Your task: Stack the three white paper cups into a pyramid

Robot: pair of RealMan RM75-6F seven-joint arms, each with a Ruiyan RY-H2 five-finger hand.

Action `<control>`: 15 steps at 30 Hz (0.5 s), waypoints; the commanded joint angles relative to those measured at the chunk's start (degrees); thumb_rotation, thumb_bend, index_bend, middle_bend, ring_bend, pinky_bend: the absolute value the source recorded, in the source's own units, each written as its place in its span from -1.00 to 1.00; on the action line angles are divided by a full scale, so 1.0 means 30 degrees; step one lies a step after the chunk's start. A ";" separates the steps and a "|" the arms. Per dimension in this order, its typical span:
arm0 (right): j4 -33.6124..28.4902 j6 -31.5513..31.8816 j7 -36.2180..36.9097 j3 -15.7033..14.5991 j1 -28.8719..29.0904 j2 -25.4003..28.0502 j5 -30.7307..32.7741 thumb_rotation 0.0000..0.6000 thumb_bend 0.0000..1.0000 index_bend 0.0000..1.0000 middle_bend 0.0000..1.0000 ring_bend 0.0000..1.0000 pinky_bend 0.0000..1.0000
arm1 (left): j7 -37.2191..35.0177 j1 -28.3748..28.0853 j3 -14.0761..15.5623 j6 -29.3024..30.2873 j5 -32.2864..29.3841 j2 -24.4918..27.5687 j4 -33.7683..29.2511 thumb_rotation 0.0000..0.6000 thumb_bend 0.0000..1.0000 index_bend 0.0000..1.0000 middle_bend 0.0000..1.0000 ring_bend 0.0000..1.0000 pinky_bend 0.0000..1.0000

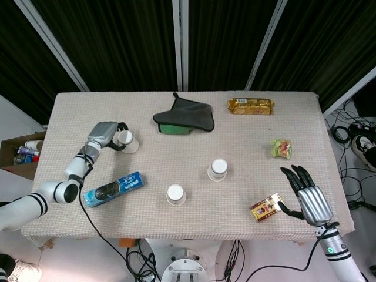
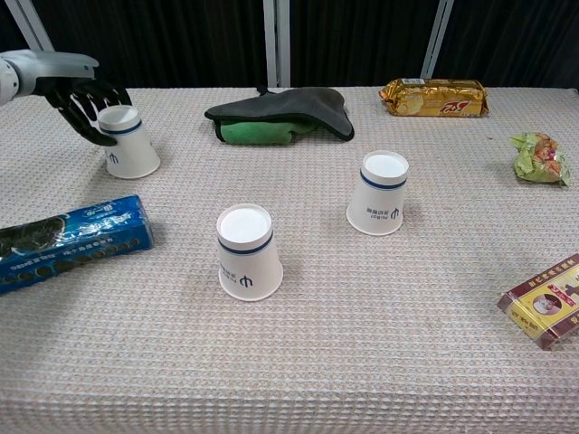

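Three white paper cups stand upside down on the table. The left cup (image 1: pixel 126 140) (image 2: pixel 129 143) sits at the far left, and my left hand (image 1: pixel 104 134) (image 2: pixel 86 95) grips it, dark fingers wrapped around its upper part from the left and behind. It still rests on the table. The middle cup (image 1: pixel 175 194) (image 2: pixel 247 251) stands near the front centre. The right cup (image 1: pixel 218 168) (image 2: pixel 381 193) is a little further back and to the right. My right hand (image 1: pixel 306 200) hovers at the front right corner, fingers spread, holding nothing; only the head view shows it.
A blue biscuit pack (image 1: pixel 113 188) (image 2: pixel 68 240) lies in front of the left cup. A grey-green cloth (image 1: pixel 185 116) (image 2: pixel 280 113) and a gold packet (image 1: pixel 250 106) lie at the back, a green snack (image 1: pixel 281 148) at the right. A red-yellow box (image 1: pixel 267 207) lies beside my right hand.
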 commanded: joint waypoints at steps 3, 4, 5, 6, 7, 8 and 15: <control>0.0041 0.0125 0.0083 0.0093 -0.0007 0.0072 -0.0030 1.00 -0.56 -1.00 -0.71 -1.00 -1.00 | -0.0038 0.0206 -0.0070 0.0940 0.0629 0.0877 -0.2127 1.00 -0.34 -0.12 -0.01 -0.16 -0.31; 0.0035 0.0175 0.0103 0.0113 -0.0010 0.0093 -0.0056 1.00 -0.56 -1.00 -0.71 -1.00 -1.00 | -0.0104 0.0269 -0.0102 0.1156 0.0876 0.1071 -0.2687 1.00 -0.34 -0.12 -0.01 -0.16 -0.31; 0.0037 0.0241 0.0123 0.0139 -0.0012 0.0114 -0.0093 1.00 -0.56 -1.00 -0.71 -1.00 -1.00 | -0.0180 0.0349 -0.0117 0.1451 0.1283 0.1304 -0.3444 1.00 -0.34 -0.12 -0.01 -0.16 -0.31; 0.0036 0.0289 0.0136 0.0149 -0.0020 0.0127 -0.0122 1.00 -0.56 -1.00 -0.71 -1.00 -1.00 | -0.0225 0.0395 -0.0106 0.1652 0.1625 0.1443 -0.3988 1.00 -0.34 -0.12 -0.02 -0.16 -0.31; 0.0030 0.0321 0.0154 0.0149 -0.0029 0.0140 -0.0145 1.00 -0.56 -1.00 -0.71 -1.00 -1.00 | -0.0258 0.0421 -0.0074 0.1817 0.1977 0.1538 -0.4484 1.00 -0.35 -0.12 -0.02 -0.16 -0.31; 0.0024 0.0343 0.0174 0.0145 -0.0037 0.0159 -0.0166 1.00 -0.56 -1.00 -0.71 -1.00 -1.00 | -0.0269 0.0410 -0.0012 0.1983 0.2426 0.1584 -0.5014 1.00 -0.35 -0.12 -0.02 -0.16 -0.31; 0.0102 0.0472 0.0313 0.0033 -0.0198 0.0206 -0.0225 1.00 -0.56 -1.00 -0.71 -1.00 -1.00 | 0.0452 -0.0175 0.0347 0.2805 0.4006 0.0328 -0.5635 1.00 -0.37 -0.14 -0.06 -0.20 -0.31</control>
